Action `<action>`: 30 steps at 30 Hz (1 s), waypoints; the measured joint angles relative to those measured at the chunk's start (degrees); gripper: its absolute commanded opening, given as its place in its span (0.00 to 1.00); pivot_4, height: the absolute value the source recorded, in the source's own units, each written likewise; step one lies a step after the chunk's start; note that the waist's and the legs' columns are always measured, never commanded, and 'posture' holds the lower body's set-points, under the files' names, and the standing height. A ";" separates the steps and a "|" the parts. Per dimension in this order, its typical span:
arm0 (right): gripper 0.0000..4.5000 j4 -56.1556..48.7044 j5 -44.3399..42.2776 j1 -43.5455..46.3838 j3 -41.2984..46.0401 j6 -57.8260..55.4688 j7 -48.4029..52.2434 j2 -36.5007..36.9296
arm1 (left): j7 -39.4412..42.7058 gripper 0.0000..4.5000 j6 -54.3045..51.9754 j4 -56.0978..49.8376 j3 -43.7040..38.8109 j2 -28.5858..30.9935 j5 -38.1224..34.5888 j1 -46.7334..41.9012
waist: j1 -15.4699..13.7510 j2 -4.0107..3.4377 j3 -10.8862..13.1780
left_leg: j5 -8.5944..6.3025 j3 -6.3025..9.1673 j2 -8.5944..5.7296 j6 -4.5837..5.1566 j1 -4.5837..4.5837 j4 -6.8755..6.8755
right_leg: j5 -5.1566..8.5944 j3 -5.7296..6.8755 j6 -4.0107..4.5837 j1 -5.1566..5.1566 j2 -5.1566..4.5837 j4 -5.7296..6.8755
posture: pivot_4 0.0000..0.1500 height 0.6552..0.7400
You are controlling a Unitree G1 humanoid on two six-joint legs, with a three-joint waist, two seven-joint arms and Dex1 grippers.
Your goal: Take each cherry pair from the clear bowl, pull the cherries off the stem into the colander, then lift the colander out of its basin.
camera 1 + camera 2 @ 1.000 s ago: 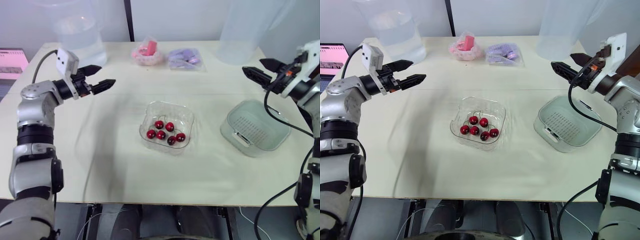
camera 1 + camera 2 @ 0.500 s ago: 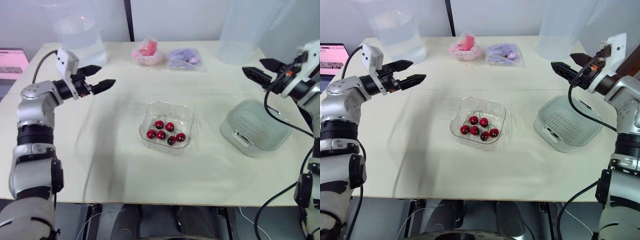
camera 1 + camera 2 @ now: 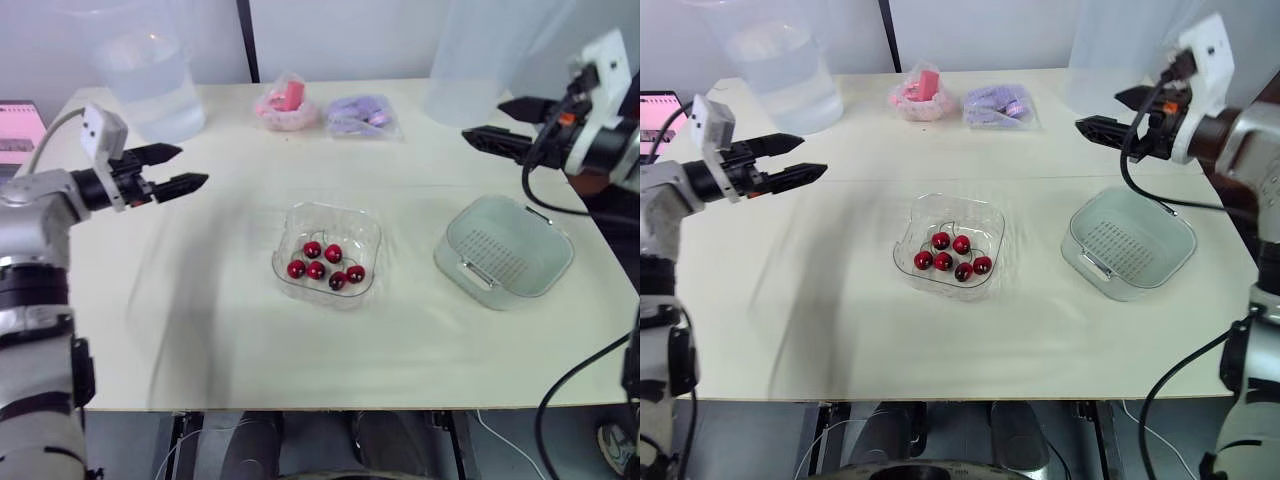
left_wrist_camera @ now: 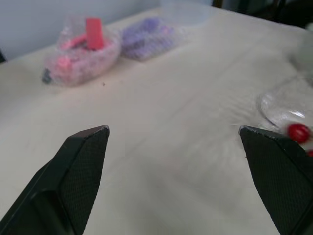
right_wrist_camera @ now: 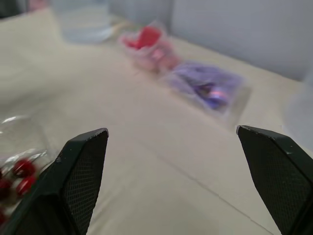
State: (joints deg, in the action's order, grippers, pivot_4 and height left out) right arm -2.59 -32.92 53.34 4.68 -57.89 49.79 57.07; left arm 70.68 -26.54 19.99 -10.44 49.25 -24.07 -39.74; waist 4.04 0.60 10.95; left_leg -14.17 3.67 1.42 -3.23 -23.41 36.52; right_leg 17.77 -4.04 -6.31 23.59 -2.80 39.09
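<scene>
A clear bowl (image 3: 328, 253) sits mid-table and holds several red cherries (image 3: 325, 265) joined by stems. To its right stands the pale green colander (image 3: 503, 249) in its basin, with nothing inside. My left gripper (image 3: 180, 170) hovers open over the table's left side, well away from the bowl. High at the right, beyond the colander, my right gripper (image 3: 490, 123) is open too. Both hold nothing. The bowl's edge and a cherry (image 4: 297, 132) appear in the left wrist view. Cherries (image 5: 19, 174) also appear in the right wrist view.
At the table's back lie a pink bag (image 3: 280, 103) and a purple bag (image 3: 357, 113). A large clear water jug (image 3: 148, 75) stands at the back left, a tall clear container (image 3: 470, 55) at the back right. A laptop (image 3: 20, 125) sits at the far left.
The head camera has shifted, so the whole scene sits slightly to the left. Both arms have swung a little to the left; fingers stay open.
</scene>
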 measured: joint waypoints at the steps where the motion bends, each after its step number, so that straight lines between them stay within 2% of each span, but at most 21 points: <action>1: 1.00 -2.11 -0.53 0.57 -1.83 -2.17 0.39 -0.15 | 0.92 0.99 -2.25 -3.50 -0.01 1.29 -1.28 2.08 | -0.01 0.01 0.00 | 0.00 0.00 0.02 0.00 0.02 0.02 | 0.00 0.01 0.00 -0.04 0.01 0.00 | 1.00 0.94; 7: 1.00 -9.81 -2.31 2.73 -12.64 -12.17 0.29 -6.32 | 5.78 0.99 -10.30 -20.17 0.04 8.50 -6.40 13.56 | -0.14 -0.01 0.01 | 0.00 -0.02 0.03 0.01 0.00 0.04 | 0.00 0.00 0.02 -0.01 0.01 0.01 | 1.00 0.94; 13: 1.00 -13.61 -1.38 3.50 -21.57 -15.85 -2.88 -14.51 | 6.12 0.99 -10.58 -25.09 0.43 8.93 -7.63 15.88 | -0.25 0.03 -0.01 | -0.01 -0.01 0.03 0.02 -0.01 0.05 | -0.01 0.02 0.02 -0.02 0.01 -0.01 | 1.00 0.94; 16: 0.80 -12.66 1.56 2.77 -26.38 -14.27 -4.56 -17.35 | 4.18 1.00 -10.75 -26.52 0.73 7.64 -7.83 15.17 | -0.20 0.03 -0.01 | -0.01 -0.01 0.02 0.02 -0.02 0.05 | -0.01 0.02 0.02 -0.01 0.01 -0.01 | 1.00 0.94; 18: 0.58 -11.22 3.65 2.68 -28.61 -13.09 -5.28 -17.94 | 3.13 1.00 -11.53 -28.00 0.78 7.12 -8.02 15.16 | -0.16 0.03 -0.01 | -0.01 -0.01 0.02 0.02 -0.02 0.05 | -0.01 0.02 0.02 0.00 0.01 -0.01 | 1.00 0.94; 23: 0.58 -8.19 9.85 2.88 -33.58 -9.33 -6.54 -19.02 | 1.06 1.00 -13.69 -32.39 2.08 6.55 -9.43 15.05 | -0.07 0.03 -0.01 | -0.02 0.00 0.03 0.03 -0.01 0.05 | -0.01 0.02 0.02 0.01 0.03 0.00 | 1.00 0.94; 30: 0.58 -3.79 15.08 3.20 -37.68 -6.78 -5.47 -20.88 | 0.01 1.00 -14.40 -32.85 2.53 6.42 -10.40 14.56 | -0.05 0.03 -0.01 | -0.02 0.00 0.04 0.03 -0.01 0.05 | -0.01 0.01 0.03 0.02 0.05 0.01 | 1.00 0.94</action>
State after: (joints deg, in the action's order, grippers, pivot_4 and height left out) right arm -6.39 -17.83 56.54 -32.99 -64.67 44.32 36.19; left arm 70.70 -40.94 -12.86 -7.91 55.68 -34.47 -25.18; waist 3.99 0.63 10.94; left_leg -14.19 3.67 1.46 -3.20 -23.42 36.57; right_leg 17.76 -4.02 -6.28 23.61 -2.75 39.10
